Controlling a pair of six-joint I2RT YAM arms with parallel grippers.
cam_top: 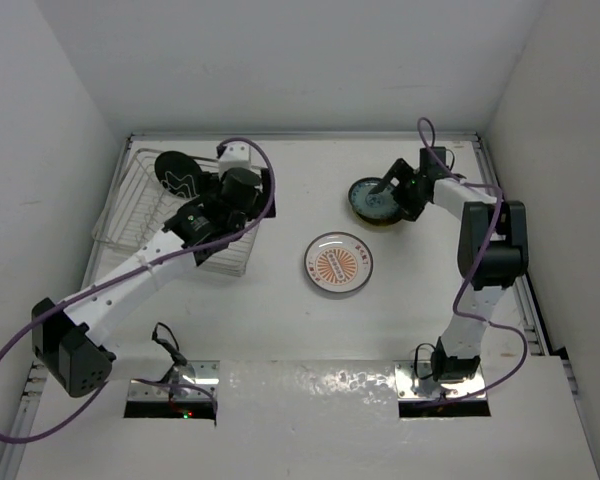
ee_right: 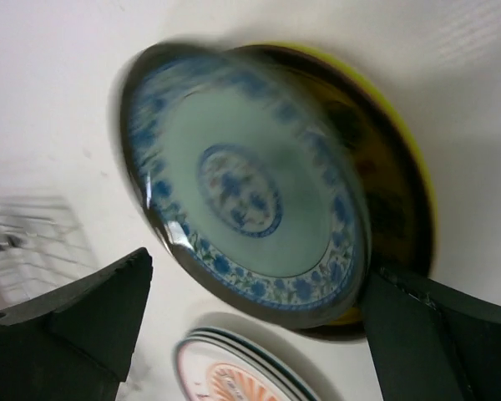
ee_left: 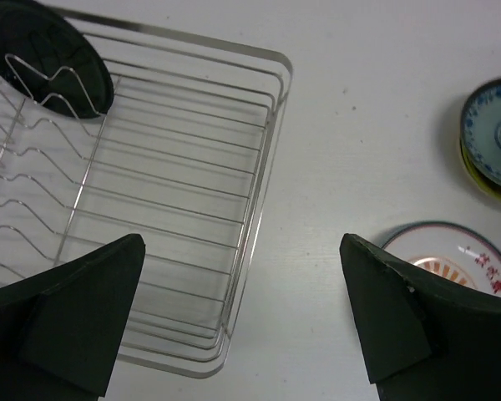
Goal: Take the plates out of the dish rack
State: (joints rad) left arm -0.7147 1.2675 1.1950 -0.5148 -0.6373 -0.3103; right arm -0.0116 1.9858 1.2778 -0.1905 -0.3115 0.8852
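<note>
The silver wire dish rack (cam_top: pixel 140 215) stands at the far left and holds one black plate (cam_top: pixel 178 172) upright at its back end. In the left wrist view the rack (ee_left: pixel 192 167) and the black plate (ee_left: pixel 50 50) show on the left. My left gripper (cam_top: pixel 225 205) (ee_left: pixel 242 313) hangs open and empty over the rack's right edge. A blue-patterned plate (cam_top: pixel 372 196) (ee_right: pixel 242 184) lies tilted and blurred on a yellow-brown plate (ee_right: pixel 397 192). My right gripper (cam_top: pixel 388 190) (ee_right: pixel 250 334) is wide open around its near rim. A white plate with an orange centre (cam_top: pixel 338 263) (ee_left: pixel 459 259) lies on the table mid-right.
White walls close in the table on the left, back and right. The right arm's elbow (cam_top: pixel 490 240) stands near the right wall. The stacked plates also show in the left wrist view (ee_left: pixel 493 134). The rack appears faintly in the right wrist view (ee_right: pixel 33 242).
</note>
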